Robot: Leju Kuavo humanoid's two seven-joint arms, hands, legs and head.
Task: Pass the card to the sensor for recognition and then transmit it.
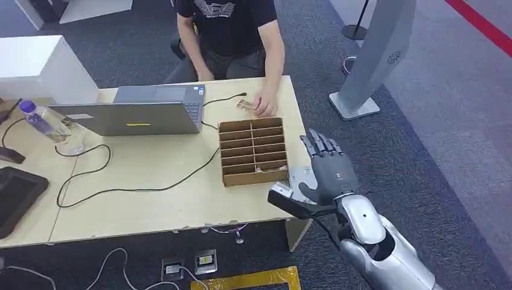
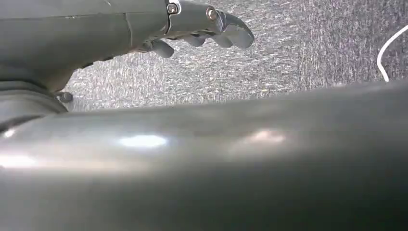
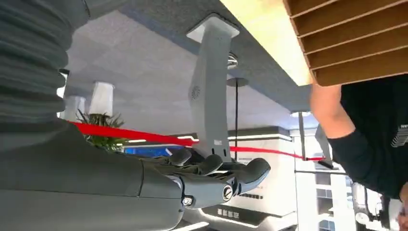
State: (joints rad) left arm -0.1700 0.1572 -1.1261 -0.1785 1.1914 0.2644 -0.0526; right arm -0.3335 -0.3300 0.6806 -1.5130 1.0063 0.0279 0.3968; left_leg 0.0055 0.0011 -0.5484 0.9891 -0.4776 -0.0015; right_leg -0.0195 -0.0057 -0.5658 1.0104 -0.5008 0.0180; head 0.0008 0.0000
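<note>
A small flat card-like piece (image 1: 244,105) lies on the far side of the desk, right beside a seated person's hand (image 1: 264,107). My right hand (image 1: 329,168) hovers over the desk's right edge next to the cardboard divider box (image 1: 253,150), fingers straight and apart, holding nothing. Under it a flat grey device (image 1: 298,177) lies on the desk corner. From the right wrist the same hand (image 3: 216,177) shows empty, with the box (image 3: 356,43) and the person's arm (image 3: 337,115) beyond. My left hand (image 2: 202,26) hangs above grey carpet with nothing in its fingers.
An open laptop (image 1: 142,110) with cables, a water bottle (image 1: 41,121) and a black device (image 1: 15,193) stand on the wooden desk (image 1: 151,193). A white floor stand (image 1: 374,54) rises to the right of the desk. The person sits at the far edge.
</note>
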